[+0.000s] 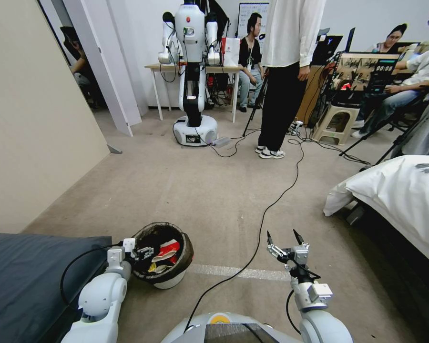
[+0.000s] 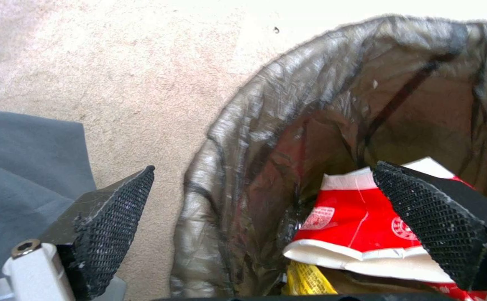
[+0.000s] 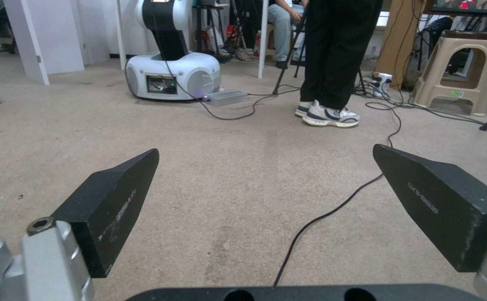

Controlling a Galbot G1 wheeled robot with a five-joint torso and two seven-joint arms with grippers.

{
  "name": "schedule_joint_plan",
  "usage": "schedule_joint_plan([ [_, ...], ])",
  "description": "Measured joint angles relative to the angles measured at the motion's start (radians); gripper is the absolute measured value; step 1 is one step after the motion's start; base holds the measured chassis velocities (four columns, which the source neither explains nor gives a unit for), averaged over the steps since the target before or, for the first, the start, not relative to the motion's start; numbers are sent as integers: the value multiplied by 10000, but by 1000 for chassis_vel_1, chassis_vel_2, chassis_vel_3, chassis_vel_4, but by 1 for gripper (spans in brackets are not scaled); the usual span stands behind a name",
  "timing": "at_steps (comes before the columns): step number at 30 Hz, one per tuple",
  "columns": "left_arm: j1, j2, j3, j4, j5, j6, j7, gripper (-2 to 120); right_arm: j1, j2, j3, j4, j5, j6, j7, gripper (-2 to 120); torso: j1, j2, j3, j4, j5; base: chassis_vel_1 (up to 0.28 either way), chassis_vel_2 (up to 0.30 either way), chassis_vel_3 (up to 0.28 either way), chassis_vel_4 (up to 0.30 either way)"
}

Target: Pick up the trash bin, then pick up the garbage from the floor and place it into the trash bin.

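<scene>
The trash bin [image 1: 169,281] is a small white bucket with a dark bag [image 2: 288,108] folded over its rim, standing on the carpet at lower left. Inside lies garbage: a red-and-white carton [image 2: 355,217] and a yellow wrapper [image 2: 308,280]. My left gripper [image 1: 145,252] is open and straddles the left rim, one finger [image 2: 115,225] outside the bag and the other finger [image 2: 433,221] inside, over the carton. My right gripper [image 1: 282,236] is open and holds nothing, well above bare carpet to the right of the bin.
A black cable [image 1: 267,209] snakes over the carpet between the arms. A dark grey cushion [image 1: 24,281] lies at lower left, a white bed [image 1: 405,195] at right, a wall [image 1: 33,119] on the left. Farther off stand another robot [image 1: 193,71], a person [image 1: 283,81] and a stool [image 1: 336,121].
</scene>
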Motion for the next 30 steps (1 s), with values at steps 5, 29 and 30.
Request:
schedule_joint_plan([
  [5, 296, -45, 238, -241, -122, -2068, 36, 100, -163, 72, -4, 159, 24, -31, 175, 100, 0, 0, 0, -2, 0, 0, 0, 0, 0],
  [29, 2006, -963, 1509, -1034, 1329, -7267, -1012, 100, -768, 1481, -257, 830, -815, 957, 946, 100, -1, 1, -2, -2, 1, 0, 0, 0, 0],
  [30, 2008, -963, 1510, -1016, 1335, -7332, -1025, 100, -748, 1477, -255, 832, -828, 957, 937, 100, -1, 1, -1, -1, 0, 0, 0, 0, 0],
])
